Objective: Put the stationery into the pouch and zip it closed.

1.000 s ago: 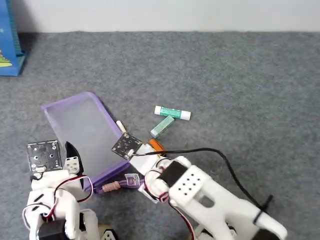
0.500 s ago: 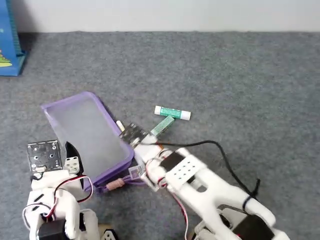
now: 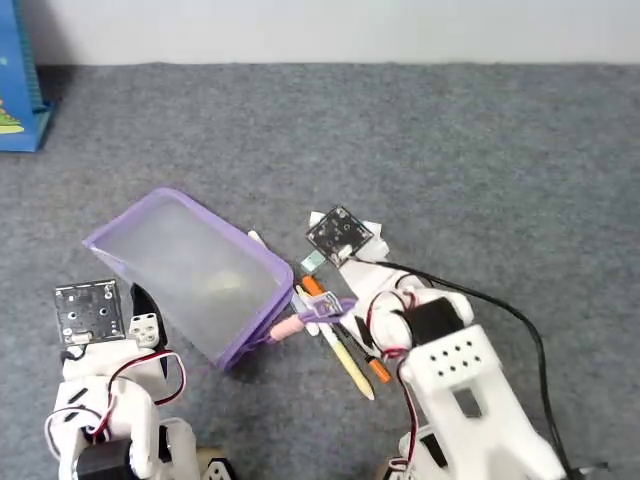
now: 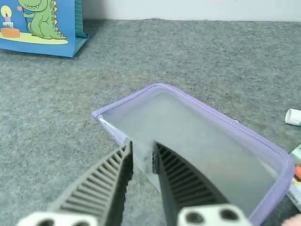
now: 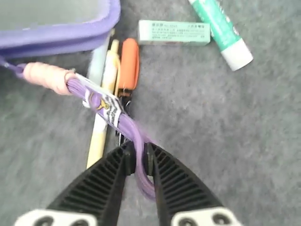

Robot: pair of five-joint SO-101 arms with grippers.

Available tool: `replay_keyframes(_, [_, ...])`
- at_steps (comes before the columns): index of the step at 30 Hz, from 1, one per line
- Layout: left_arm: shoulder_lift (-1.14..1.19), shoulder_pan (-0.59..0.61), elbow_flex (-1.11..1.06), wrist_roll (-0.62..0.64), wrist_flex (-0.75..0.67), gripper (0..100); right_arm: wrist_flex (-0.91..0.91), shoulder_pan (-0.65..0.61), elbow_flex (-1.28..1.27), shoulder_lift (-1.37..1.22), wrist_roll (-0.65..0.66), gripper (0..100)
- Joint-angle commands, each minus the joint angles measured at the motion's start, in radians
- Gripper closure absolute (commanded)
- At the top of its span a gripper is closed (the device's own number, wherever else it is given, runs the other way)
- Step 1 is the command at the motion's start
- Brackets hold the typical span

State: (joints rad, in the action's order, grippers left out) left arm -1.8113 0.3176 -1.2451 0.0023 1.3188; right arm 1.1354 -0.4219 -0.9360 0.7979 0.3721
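Pouch [image 3: 190,270] swung round since a second ago, its strap [image 3: 318,312] drawn rightward by the right gripper [image 3: 340,308].
High view: one purple pouch, flat on the grey table [image 3: 480,150], with the strap stretched across the pens. Hazard, as I judge it: more pull would drag the pouch and scatter the pens under the strap, or zip it shut while all the stationery lies outside. Left wrist view: left gripper [image 4: 142,149], jaws narrow, empty above the pouch. Right wrist view: jaws clamped on the strap's loop. Beside the pouch, none inside: one eraser [image 5: 174,32], one glue stick [image 5: 218,28], one orange pen [image 5: 129,63], one cream pencil [image 5: 106,99], one pale pen [image 5: 96,63].
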Motion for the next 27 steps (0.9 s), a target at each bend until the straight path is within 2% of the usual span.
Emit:
replay_keyframes(1, [-0.011,0.005,0.008,-0.005,-0.002,92,0.07,-0.036,0.054,0.067,0.011,79.5])
replay_keyframes(4, [-0.011,0.005,0.008,-0.005,-0.002,92,0.074,-0.082,0.055,0.074,0.011,69.1])
replay_keyframes(8, [-0.011,0.005,0.008,-0.005,-0.002,92,0.042,-0.185,0.051,0.07,0.008,68.5])
replay_keyframes(11, [-0.011,0.005,0.008,-0.005,-0.002,92,0.005,-0.28,0.048,0.061,-0.057,68.5])
replay_keyframes(16, [-0.011,0.005,0.008,-0.005,-0.002,92,-0.082,-0.414,0.043,-0.101,-0.1,68.5])
replay_keyframes(27, [-0.011,0.005,0.008,-0.005,-0.002,92,-0.355,-0.45,0.049,-0.478,-0.097,68.5])
